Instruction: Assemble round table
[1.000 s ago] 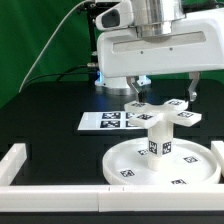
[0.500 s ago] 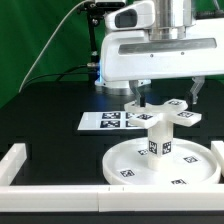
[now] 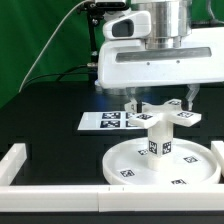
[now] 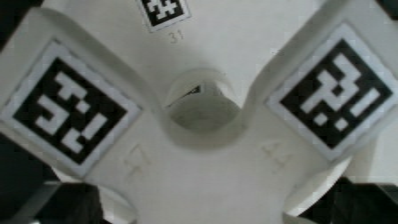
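The round disc [image 3: 130,160] lies flat at the exterior view's lower right. The short cylinder leg [image 3: 160,142] stands upright on its middle. The cross-shaped base [image 3: 170,116] sits on top of the leg. My gripper [image 3: 160,101] hangs right over the cross, open, with one finger [image 3: 131,102] on each side of it. I cannot tell whether the fingers touch it. In the wrist view the cross base [image 4: 199,150] fills the frame, with a notch between its tagged arms. The dark fingertips [image 4: 50,205] show at the corners, and the gripper [image 4: 205,208] straddles the white part.
The marker board [image 3: 103,121] lies flat behind the disc, toward the exterior view's left. The white border wall [image 3: 55,172] runs along the front and turns up at the left corner. The robot's base stands at the back.
The gripper has come down slightly toward the cross base, and its fingers now sit lower beside it. The disc, leg and cross have not moved.
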You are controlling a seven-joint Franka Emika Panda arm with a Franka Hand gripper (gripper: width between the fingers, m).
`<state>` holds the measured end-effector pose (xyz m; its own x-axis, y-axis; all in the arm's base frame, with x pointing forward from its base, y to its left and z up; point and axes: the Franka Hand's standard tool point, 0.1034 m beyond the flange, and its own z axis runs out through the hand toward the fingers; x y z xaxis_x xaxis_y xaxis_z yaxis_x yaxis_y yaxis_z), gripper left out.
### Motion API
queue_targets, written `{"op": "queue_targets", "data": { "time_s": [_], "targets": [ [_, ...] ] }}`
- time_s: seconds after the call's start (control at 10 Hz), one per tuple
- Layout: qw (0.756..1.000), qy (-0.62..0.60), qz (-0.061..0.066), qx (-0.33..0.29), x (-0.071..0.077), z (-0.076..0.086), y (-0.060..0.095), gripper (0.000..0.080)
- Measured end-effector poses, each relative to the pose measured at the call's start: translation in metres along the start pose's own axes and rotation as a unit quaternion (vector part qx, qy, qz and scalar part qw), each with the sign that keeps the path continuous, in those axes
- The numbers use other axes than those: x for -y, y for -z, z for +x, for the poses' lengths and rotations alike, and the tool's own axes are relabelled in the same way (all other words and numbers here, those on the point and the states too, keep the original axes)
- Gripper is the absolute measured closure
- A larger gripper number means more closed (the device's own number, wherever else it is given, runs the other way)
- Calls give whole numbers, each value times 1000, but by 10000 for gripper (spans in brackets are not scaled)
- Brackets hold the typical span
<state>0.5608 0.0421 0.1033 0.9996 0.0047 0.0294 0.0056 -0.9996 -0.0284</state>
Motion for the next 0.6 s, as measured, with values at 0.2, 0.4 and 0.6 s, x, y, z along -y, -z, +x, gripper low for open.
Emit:
{"op": "queue_targets", "data": {
  "time_s": [0.2, 0.4, 0.6],
  "targets": [
    [1000, 1, 0, 3, 3, -1, -3, 151],
    [1000, -11, 0, 3, 3, -1, -3, 251],
    [999, -37, -1, 2, -1, -1, -3, 363]
  ]
}}
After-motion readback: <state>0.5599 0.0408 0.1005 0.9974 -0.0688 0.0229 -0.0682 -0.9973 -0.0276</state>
